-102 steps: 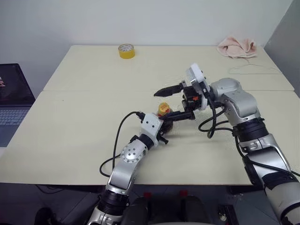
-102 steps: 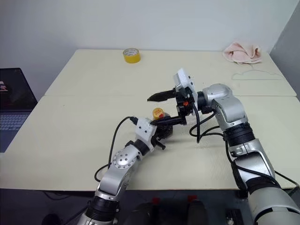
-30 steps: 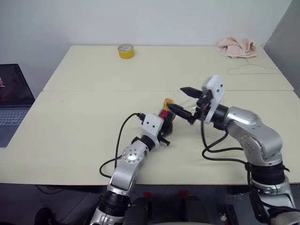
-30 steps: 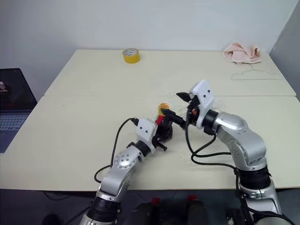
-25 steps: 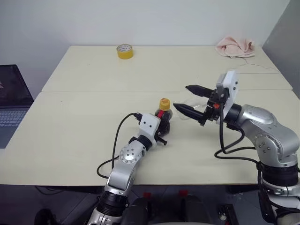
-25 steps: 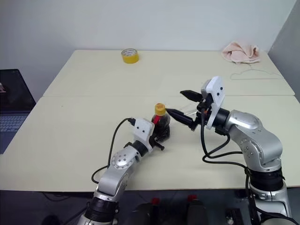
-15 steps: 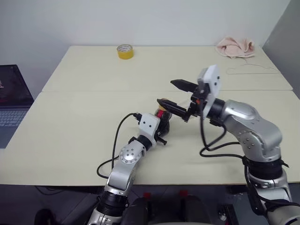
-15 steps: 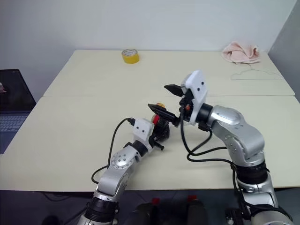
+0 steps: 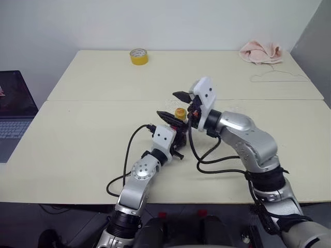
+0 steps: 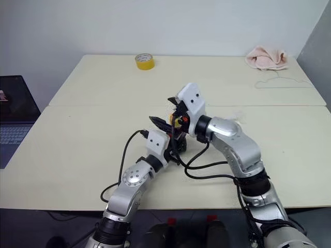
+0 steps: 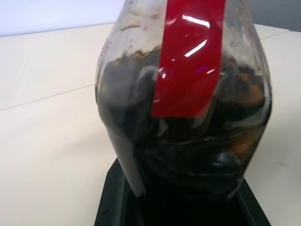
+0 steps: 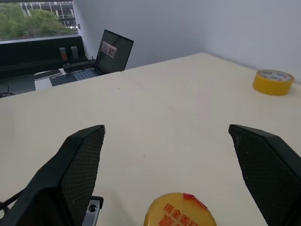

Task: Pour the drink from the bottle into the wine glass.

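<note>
Two black-fingered grippers meet at the middle of the pale cream table (image 9: 83, 134). The left gripper (image 9: 178, 138) is clamped on the body of the small squat clear plastic bottle (image 11: 183, 103), which stands upright near the seam between the two tabletops. In the left wrist view the rounded body shows dark brown, nearly black drink (image 11: 188, 155) in its lower part and a red label strip (image 11: 188, 56) running down from the neck. The bottle's yellow-orange cap (image 12: 181, 211) is on.

The right gripper (image 9: 175, 106) has its jaws spread wide, one finger to each side of the cap and above it; in the right wrist view the cap sits between and below the two fingers (image 12: 70, 174), apart from both.

Farther back on the table lie a yellow tape roll (image 9: 139, 56) toward the left and a crumpled pink cloth (image 9: 261, 51) at the far right, with a thin wire hanger (image 9: 279, 77) just in front of the cloth. An open dark laptop (image 9: 15, 103) stands off the table's left edge.
</note>
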You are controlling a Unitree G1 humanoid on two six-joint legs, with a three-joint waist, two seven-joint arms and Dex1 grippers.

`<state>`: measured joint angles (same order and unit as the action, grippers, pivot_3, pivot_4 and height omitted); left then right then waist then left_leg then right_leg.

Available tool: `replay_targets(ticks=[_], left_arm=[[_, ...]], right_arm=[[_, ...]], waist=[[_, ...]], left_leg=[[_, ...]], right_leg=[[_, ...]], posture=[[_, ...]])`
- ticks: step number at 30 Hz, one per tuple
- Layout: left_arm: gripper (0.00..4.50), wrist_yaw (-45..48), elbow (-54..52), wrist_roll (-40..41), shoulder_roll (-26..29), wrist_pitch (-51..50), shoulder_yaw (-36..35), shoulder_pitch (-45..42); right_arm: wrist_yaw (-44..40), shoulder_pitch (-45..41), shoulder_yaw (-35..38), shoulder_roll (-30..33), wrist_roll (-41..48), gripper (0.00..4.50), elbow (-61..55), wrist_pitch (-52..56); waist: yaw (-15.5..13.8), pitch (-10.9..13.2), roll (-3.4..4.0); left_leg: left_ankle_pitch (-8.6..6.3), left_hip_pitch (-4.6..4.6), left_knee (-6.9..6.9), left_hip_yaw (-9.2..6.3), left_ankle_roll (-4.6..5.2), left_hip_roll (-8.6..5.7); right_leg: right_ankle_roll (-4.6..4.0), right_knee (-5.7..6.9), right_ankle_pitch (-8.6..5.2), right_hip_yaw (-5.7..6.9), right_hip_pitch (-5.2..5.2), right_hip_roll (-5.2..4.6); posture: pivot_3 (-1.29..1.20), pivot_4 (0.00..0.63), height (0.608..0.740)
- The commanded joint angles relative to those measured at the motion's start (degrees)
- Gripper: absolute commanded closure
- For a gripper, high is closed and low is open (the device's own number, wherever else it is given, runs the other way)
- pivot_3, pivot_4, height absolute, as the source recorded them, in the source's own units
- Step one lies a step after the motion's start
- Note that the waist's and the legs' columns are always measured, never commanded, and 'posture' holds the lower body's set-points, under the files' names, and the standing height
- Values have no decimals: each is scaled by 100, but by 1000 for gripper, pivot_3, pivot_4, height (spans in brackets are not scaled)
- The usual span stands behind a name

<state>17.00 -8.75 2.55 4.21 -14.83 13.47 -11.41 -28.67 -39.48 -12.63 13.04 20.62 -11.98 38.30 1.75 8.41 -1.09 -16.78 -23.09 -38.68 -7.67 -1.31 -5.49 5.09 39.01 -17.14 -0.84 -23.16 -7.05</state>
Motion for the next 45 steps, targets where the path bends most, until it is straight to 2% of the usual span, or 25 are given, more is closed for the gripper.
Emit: replay_targets(ticks=[1, 11, 17, 31, 45], left_arm=[[3787, -5, -268, -9, -39, 121, 31, -48], [3811, -15, -282, -13, -42, 114, 35, -39], [3811, 3, -275, -8, -31, 125, 34, -36], [3813, -7, -280, -18, -32, 124, 39, -30], [3816, -9, -280, -22, -33, 135, 56, -15]], right_arm=[[36, -179, 67, -67, -124, 0, 66, -131], [113, -174, 286, -147, -111, 0, 240, 44], [-229, -44, 279, -91, 121, 0, -110, 100], [183, -228, 513, -183, 13, 0, 318, 280], [-16, 64, 818, 128, 223, 0, -11, 177]], waist=[[0, 0, 0], [4, 0, 0], [6, 0, 0], [7, 0, 0], [-1, 0, 0]], left_leg=[[0, 0, 0, 0, 0, 0], [0, 0, 0, 1, 0, 0], [0, 0, 1, 1, 0, 0], [0, 0, 1, 1, 0, 0], [0, 0, 0, 0, 0, 0]], right_leg=[[0, 0, 0, 0, 0, 0], [0, 1, 0, -1, 0, 0], [0, 0, 0, -1, 0, 0], [0, 1, 0, -1, -1, 0], [0, 0, 0, -1, 0, 0]], posture=[[0, 150, 740], [0, 150, 740], [0, 150, 740], [0, 150, 740], [0, 150, 740]])
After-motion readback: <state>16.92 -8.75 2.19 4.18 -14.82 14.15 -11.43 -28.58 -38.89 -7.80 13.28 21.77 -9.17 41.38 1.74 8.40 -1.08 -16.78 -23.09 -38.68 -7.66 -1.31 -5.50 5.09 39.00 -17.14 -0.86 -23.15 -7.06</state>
